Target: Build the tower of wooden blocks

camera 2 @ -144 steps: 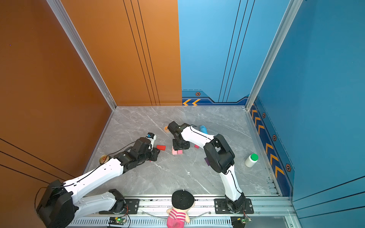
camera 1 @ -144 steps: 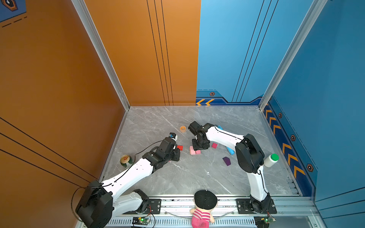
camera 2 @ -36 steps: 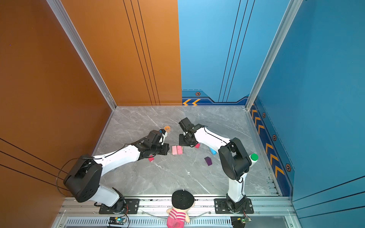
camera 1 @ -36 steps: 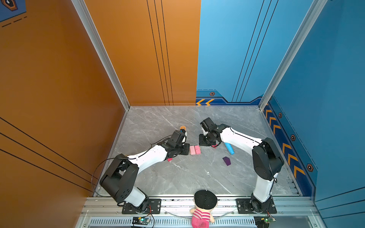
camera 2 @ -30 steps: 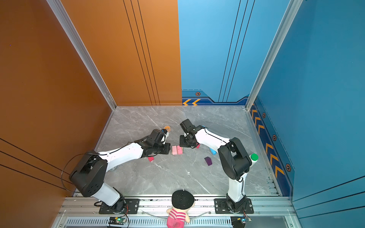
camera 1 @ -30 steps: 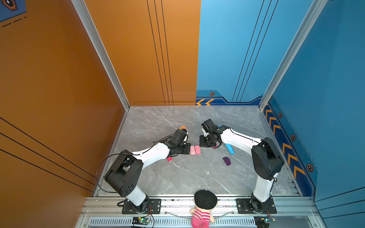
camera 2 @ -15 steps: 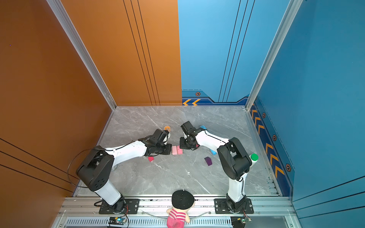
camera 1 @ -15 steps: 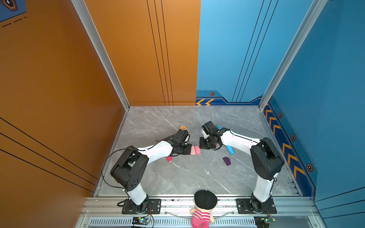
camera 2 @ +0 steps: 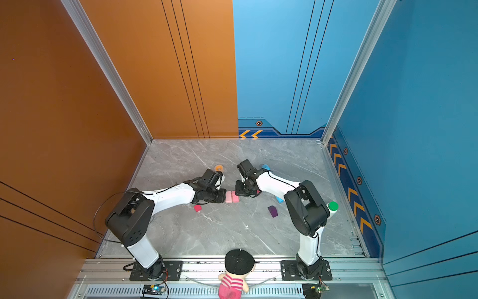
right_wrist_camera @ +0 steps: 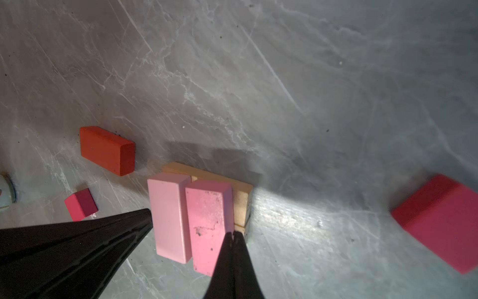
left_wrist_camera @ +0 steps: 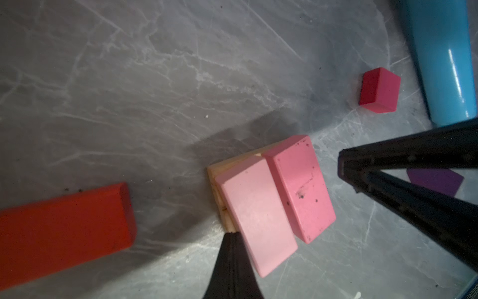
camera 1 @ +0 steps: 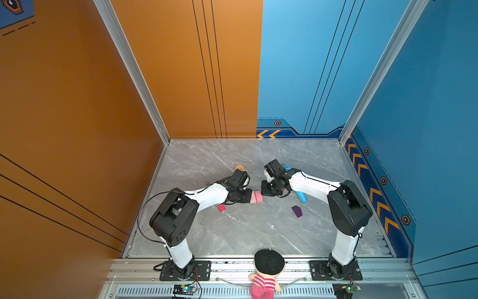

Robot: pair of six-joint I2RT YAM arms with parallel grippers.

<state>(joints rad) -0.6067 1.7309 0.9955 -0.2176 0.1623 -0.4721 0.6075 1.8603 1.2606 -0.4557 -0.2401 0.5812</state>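
Note:
Two pale pink bricks (camera 1: 256, 197) (camera 2: 232, 197) lie side by side on tan slabs (right_wrist_camera: 240, 202) (left_wrist_camera: 219, 168) in the middle of the floor. My left gripper (camera 1: 248, 196) (left_wrist_camera: 231, 234) is shut, its tip against the stack's left side. My right gripper (camera 1: 263, 192) (right_wrist_camera: 232, 233) is shut too, and its tip touches the darker pink brick (right_wrist_camera: 209, 220) from the opposite side. A red brick (right_wrist_camera: 107, 150) (left_wrist_camera: 62, 233) lies near the left arm. One magenta cube (camera 1: 221, 208) (right_wrist_camera: 80, 204) sits below that arm, another (right_wrist_camera: 439, 222) (left_wrist_camera: 379, 90) by the right arm. The purple house piece (camera 1: 297, 211) (camera 2: 272, 211) lies apart.
A blue tube (camera 1: 301, 196) (left_wrist_camera: 439, 64) lies under the right forearm. An orange tape ring (camera 1: 240, 167) sits behind the left wrist. A green-capped white bottle (camera 2: 331, 208) stands by the right arm's elbow. A doll (camera 1: 267, 274) rests on the front rail.
Both shut grippers have closed in on the pink bricks from opposite sides, and the left arm's elbow has swung inward. The stack has stayed where it was.

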